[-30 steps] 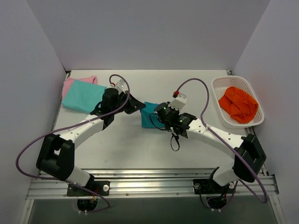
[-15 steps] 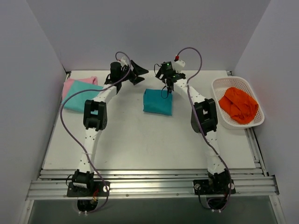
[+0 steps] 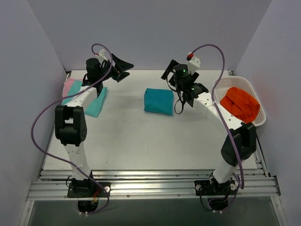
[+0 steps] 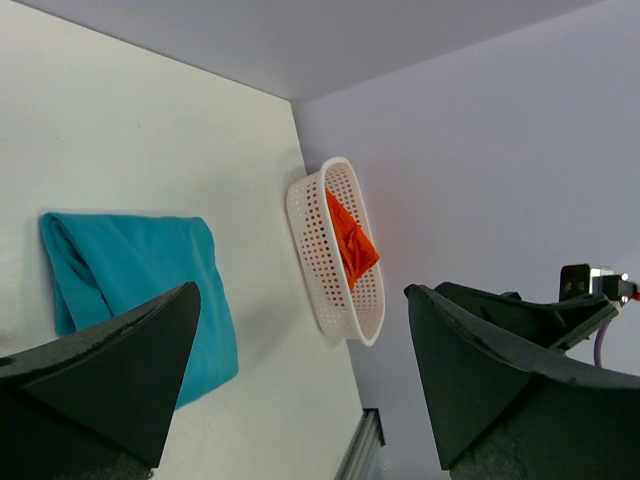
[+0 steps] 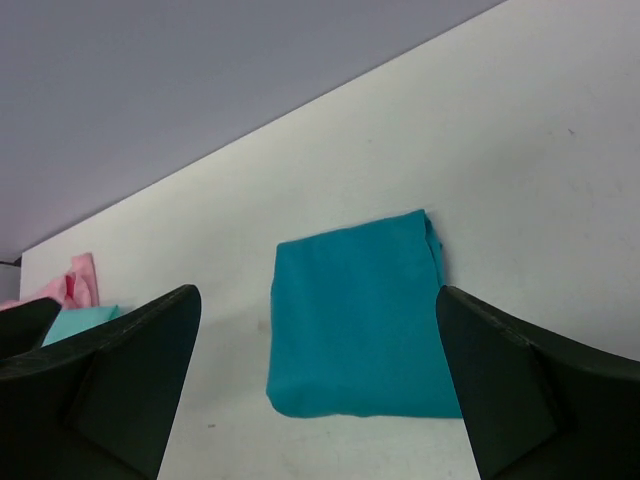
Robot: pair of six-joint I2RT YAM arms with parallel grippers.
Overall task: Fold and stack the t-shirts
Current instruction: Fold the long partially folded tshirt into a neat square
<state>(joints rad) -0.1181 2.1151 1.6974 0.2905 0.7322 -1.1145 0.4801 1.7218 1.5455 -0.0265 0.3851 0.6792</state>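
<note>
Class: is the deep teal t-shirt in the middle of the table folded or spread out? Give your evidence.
Folded: the deep teal cloth t-shirt lies as a compact rectangle, with no sleeves showing and doubled edges along one side.

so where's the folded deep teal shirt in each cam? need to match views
Top external: deep teal shirt at the centre of the table.
Left wrist: lower left, left of the white basket.
Right wrist: centre, slightly low.
Shared landmark: the white basket holding orange cloth shows in top external and left wrist. Right wrist lacks it but shows the pink shirt, as top external does.
</note>
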